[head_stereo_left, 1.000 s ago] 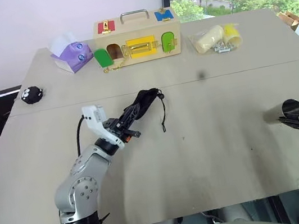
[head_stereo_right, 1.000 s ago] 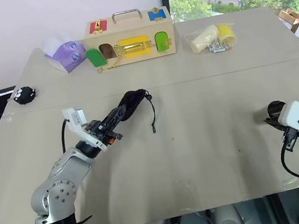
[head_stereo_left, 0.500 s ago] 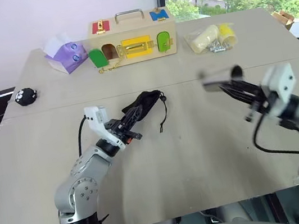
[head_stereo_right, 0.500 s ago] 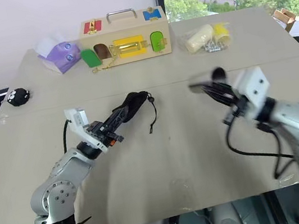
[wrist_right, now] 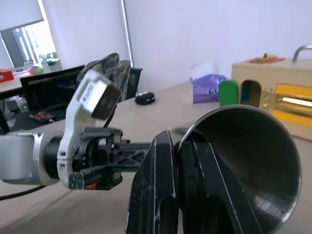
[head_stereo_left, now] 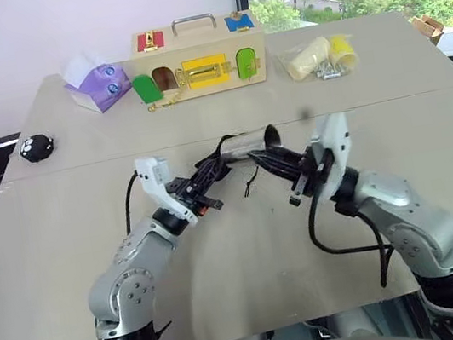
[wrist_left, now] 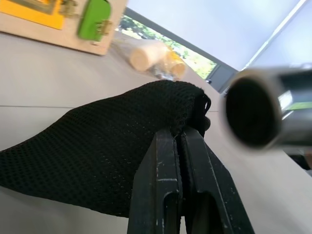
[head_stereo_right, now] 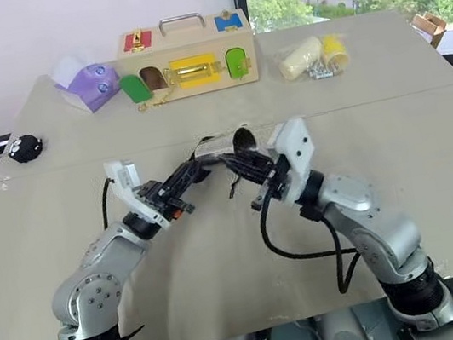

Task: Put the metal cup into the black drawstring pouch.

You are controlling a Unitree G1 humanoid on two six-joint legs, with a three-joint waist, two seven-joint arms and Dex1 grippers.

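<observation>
The metal cup [head_stereo_left: 250, 143] hangs on its side above the middle of the table, its open mouth facing my right gripper [head_stereo_left: 266, 158], which is shut on the cup's rim [wrist_right: 248, 161]. The cup's closed end points at the black drawstring pouch [head_stereo_left: 212, 170]. My left gripper [head_stereo_left: 209, 180] is shut on the pouch's edge and holds it lifted off the table. In the left wrist view the pouch [wrist_left: 107, 151] spreads out from my shut left gripper [wrist_left: 176, 135], and the cup [wrist_left: 256, 111] floats just beside the pouch's top. The pouch's cord [head_stereo_left: 250, 185] dangles below.
A wooden lock box [head_stereo_left: 199, 53] stands at the table's far side, with a purple tissue box [head_stereo_left: 96, 78] to its left and a clear bag of items [head_stereo_left: 321, 57] to its right. A small black round toy [head_stereo_left: 36, 147] sits far left.
My right arm has swung left from the table's right edge to the middle, carrying the cup up beside the pouch. My left gripper has held still with the pouch.
</observation>
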